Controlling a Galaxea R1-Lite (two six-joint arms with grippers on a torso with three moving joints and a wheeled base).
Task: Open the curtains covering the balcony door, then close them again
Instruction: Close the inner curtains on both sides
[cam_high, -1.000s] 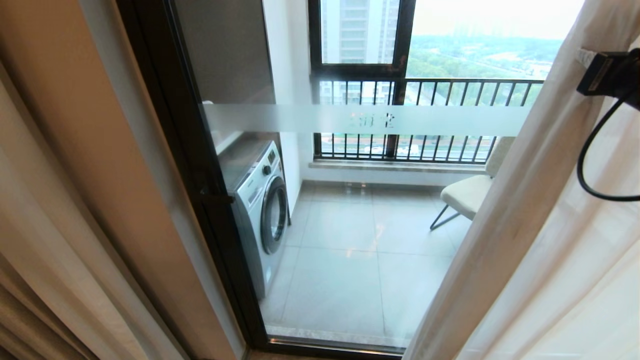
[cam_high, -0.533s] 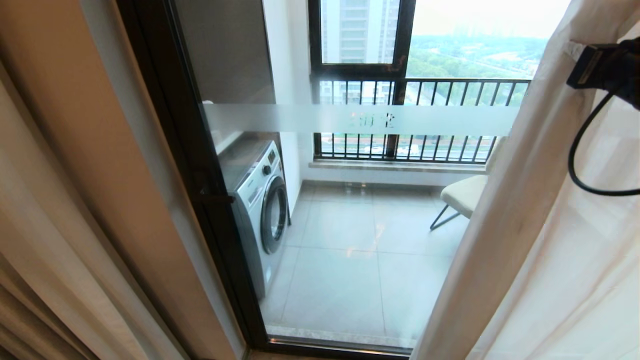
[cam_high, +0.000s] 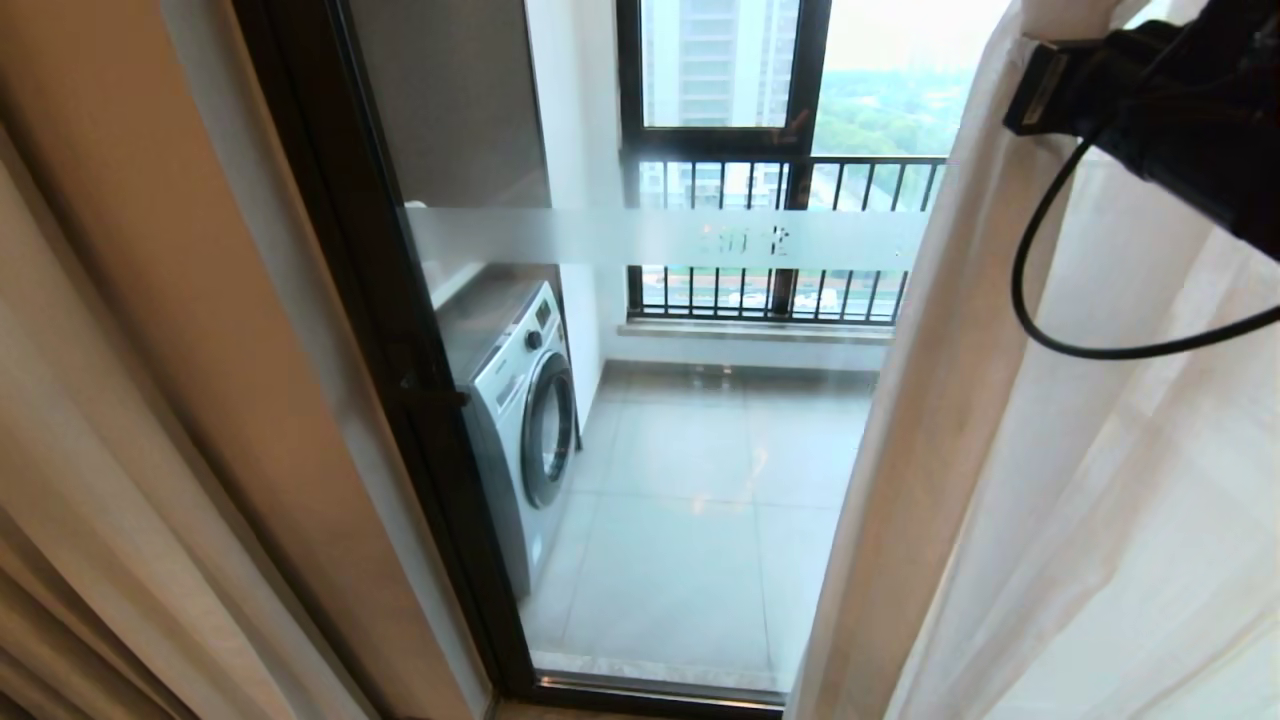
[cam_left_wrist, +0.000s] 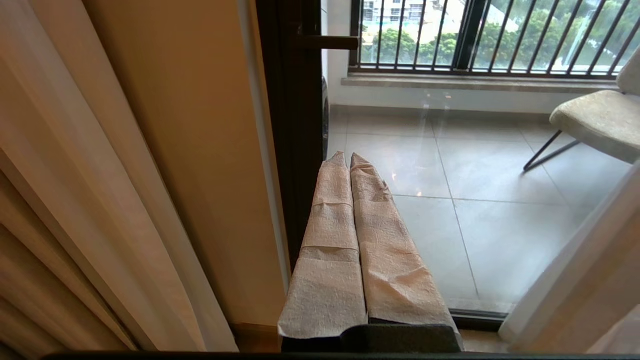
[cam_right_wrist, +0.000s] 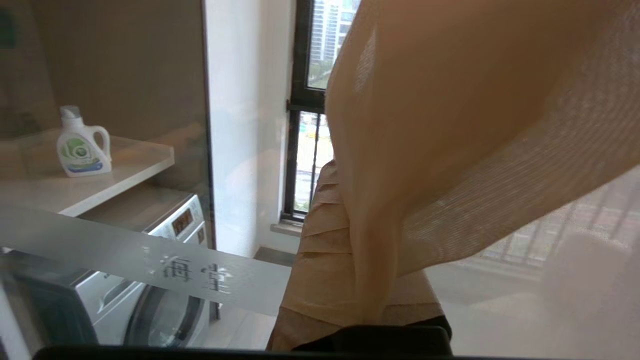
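Sheer curtain (cam_high: 1000, 450) dragged further left across balcony door (cam_high: 650, 400) than before, chair now hidden — right gripper (cam_right_wrist: 350, 260) clamped on it, left gripper (cam_left_wrist: 350, 165) closed, empty.

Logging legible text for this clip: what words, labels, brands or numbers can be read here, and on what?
"海堂" as best it reads: two pale characters on the frosted strip across the balcony door; the second is uncertain.
Detergent bottle on the shelf: green and blue label, too small to read.
Washing machine: panel markings too small to read.
No other text visible.
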